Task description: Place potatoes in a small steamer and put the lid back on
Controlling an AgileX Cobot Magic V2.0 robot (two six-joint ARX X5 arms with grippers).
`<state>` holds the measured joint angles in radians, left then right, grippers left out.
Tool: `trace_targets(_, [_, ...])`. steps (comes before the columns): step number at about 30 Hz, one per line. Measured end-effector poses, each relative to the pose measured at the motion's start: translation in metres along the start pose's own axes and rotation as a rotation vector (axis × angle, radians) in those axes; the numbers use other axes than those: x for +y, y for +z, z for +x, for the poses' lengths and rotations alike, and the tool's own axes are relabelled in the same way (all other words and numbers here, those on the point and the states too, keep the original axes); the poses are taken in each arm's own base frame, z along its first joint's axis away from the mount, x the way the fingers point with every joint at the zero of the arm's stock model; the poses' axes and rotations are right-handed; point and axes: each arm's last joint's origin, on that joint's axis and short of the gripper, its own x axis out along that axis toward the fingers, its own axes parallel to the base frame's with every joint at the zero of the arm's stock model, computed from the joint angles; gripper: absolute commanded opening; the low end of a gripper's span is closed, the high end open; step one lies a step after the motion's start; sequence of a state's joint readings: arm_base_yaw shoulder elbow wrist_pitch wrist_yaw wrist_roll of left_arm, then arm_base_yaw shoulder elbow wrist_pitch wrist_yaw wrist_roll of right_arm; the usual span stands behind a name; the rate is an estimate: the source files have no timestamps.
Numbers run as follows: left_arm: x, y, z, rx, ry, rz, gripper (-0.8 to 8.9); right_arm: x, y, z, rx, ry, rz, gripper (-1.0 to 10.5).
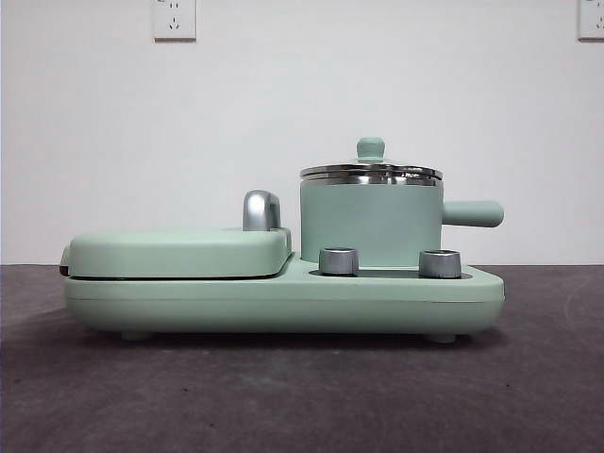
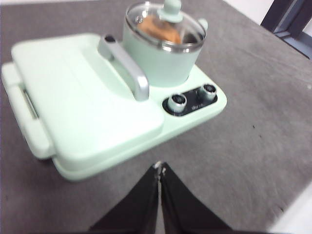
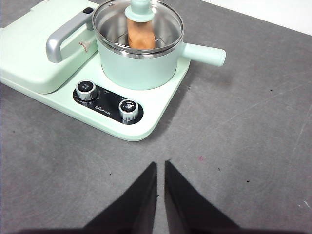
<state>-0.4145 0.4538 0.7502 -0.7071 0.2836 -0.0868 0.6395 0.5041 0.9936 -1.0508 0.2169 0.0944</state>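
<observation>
The mint-green small steamer (image 1: pixel 370 222) stands on the right half of the cooker base, its stubby handle pointing right. The glass lid (image 1: pixel 371 171) with its green knob sits flat on the steel rim. Through the glass an orange-brown potato (image 3: pixel 141 35) rests inside the steamer (image 3: pixel 139 63), and the left wrist view shows the same potato (image 2: pixel 158 29) under the lid (image 2: pixel 165 27). My left gripper (image 2: pixel 160 168) hovers shut over the grey table in front of the cooker, apart from it. My right gripper (image 3: pixel 161 165) is nearly shut, holding nothing, also over bare table short of the cooker.
A flat mint-green griddle cover (image 1: pixel 179 250) with a steel handle (image 1: pixel 260 209) fills the left half of the cooker base (image 1: pixel 283 302). Two steel dials (image 1: pixel 338 260) sit on the front. A dark frame (image 2: pixel 287 19) stands beyond the table's far corner.
</observation>
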Motion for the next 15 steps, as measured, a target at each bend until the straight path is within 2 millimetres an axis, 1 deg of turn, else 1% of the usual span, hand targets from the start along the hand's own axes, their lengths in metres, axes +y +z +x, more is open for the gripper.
trace_targets(2, [0.003,-0.005,0.0,-0.058,0.041,0.037,0.06,0.0,0.0,0.0,0.0,0.0,0.0,0.2])
trace_targets(5, [0.015,-0.028,0.004,-0.172,0.203,0.078,0.06,0.0,0.0,0.0,0.0,0.0,0.0,0.2])
trace_targets(8, [0.03,-0.051,0.013,-0.283,0.401,0.074,0.06,0.0,0.0,0.0,0.0,0.0,0.0,0.2])
trace_targets(11, [0.045,-0.074,0.021,-0.318,0.533,0.056,0.06,0.0,0.0,0.0,0.0,0.0,0.0,0.2])
trace_targets(15, [0.06,-0.1,0.03,-0.333,0.637,0.027,0.06,0.0,0.0,0.0,0.0,0.0,0.0,0.2])
